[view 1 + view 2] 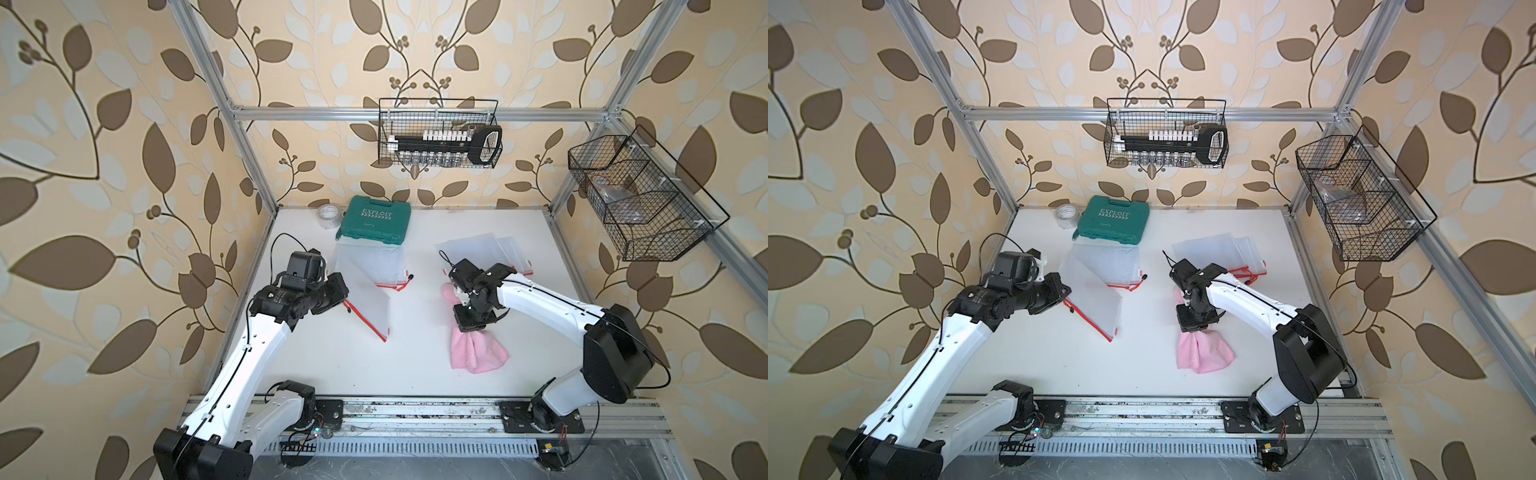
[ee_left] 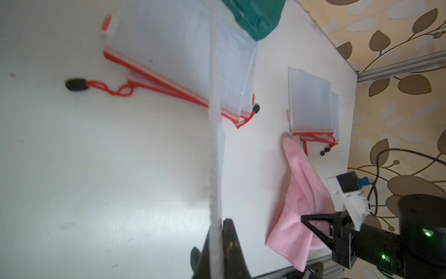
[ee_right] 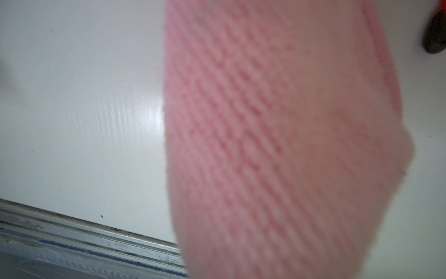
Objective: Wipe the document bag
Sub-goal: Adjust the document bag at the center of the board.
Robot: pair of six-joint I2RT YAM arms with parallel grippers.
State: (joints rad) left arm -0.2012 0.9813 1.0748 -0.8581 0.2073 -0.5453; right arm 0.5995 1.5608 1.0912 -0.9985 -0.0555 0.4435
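My left gripper (image 1: 346, 302) (image 1: 1068, 300) is shut on a translucent mesh document bag (image 1: 368, 309) (image 1: 1098, 305) with a red zipper. It holds the bag up on edge, tilted over the white table. In the left wrist view the bag (image 2: 215, 120) shows edge-on as a white strip pinched between the black fingers of the left gripper (image 2: 217, 244). My right gripper (image 1: 471, 328) (image 1: 1196, 327) (image 2: 313, 225) is shut on a pink cloth (image 1: 478, 353) (image 1: 1204, 353) (image 2: 305, 190), which hangs down onto the table right of the bag. The cloth (image 3: 289, 145) covers the middle of the right wrist view and hides the jaws.
Two stacks of similar mesh bags lie flat, one (image 1: 370, 264) behind the held bag and one (image 1: 482, 249) at the back right. A green tool case (image 1: 374, 220) and a tape roll (image 1: 329, 215) sit at the back edge. Wire baskets (image 1: 438, 137) (image 1: 640, 199) hang on the frame.
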